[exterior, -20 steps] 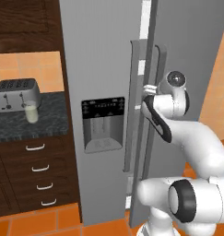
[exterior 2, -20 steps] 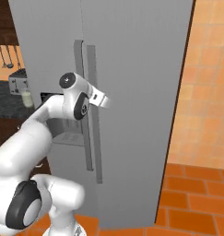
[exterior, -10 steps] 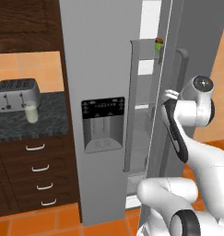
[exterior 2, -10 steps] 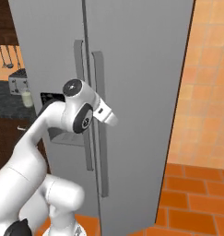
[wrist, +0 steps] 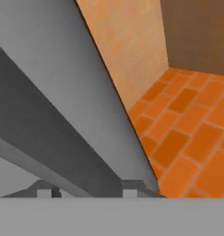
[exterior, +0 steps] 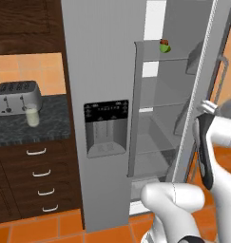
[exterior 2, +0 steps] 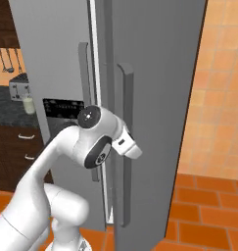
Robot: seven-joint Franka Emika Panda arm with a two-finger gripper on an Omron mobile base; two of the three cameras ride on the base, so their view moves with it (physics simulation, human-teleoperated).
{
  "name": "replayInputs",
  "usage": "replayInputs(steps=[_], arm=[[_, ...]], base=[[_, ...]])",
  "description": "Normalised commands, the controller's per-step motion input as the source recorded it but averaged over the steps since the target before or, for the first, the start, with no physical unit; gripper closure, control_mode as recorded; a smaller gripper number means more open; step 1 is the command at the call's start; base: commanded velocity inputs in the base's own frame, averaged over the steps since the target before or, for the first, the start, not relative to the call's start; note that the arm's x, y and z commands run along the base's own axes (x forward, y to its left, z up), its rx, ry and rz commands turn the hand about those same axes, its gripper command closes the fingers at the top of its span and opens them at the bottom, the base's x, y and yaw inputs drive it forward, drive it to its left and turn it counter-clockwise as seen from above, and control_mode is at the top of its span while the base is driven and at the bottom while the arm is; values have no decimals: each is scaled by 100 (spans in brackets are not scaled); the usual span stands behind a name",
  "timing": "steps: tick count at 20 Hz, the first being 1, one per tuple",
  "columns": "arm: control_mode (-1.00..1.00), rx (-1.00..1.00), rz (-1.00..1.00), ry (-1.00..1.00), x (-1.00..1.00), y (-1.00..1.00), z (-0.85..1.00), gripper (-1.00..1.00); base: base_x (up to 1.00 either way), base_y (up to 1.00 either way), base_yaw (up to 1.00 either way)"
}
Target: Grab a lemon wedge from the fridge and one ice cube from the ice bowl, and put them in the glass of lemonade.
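At the right fridge door's long handle [exterior 2: 124,142], the gripper [wrist: 88,188] straddles the bar with fingertips apart on either side. From the left base view, the fridge [exterior: 102,57] stands open, the lemon wedge [exterior: 165,46] on its top shelf, and the glass of lemonade [exterior: 32,116] stands by the toaster [exterior: 16,96].

Top of the fridge [exterior: 107,71] chopped off by the frame in the left base view. Small green thing [exterior: 165,46] on the top shelf way too tiny to make out. Fridge innards blocked by the open door [exterior 2: 154,98] from the right side. Gripper [wrist: 88,188] fingertips barely poking up in the hand view, so hard to call whether clamped on the handle [exterior 2: 124,142] or just straddling it. Toaster [exterior 2: 20,88] half cut by the fridge edge on the right view.
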Motion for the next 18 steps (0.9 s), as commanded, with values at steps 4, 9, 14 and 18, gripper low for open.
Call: replayInputs(steps=[4,9,14,18], arm=[[-100,7,-2,0,-72,-45,47,-100],[-100,1,3,1,-80,11,97,-100],[-100,-3,10,5,-76,56,100,-100],[-100,-14,11,26,-32,94,74,-100]], base=[[0,0,0],[0,0,0],[0,0,0],[0,0,0]])
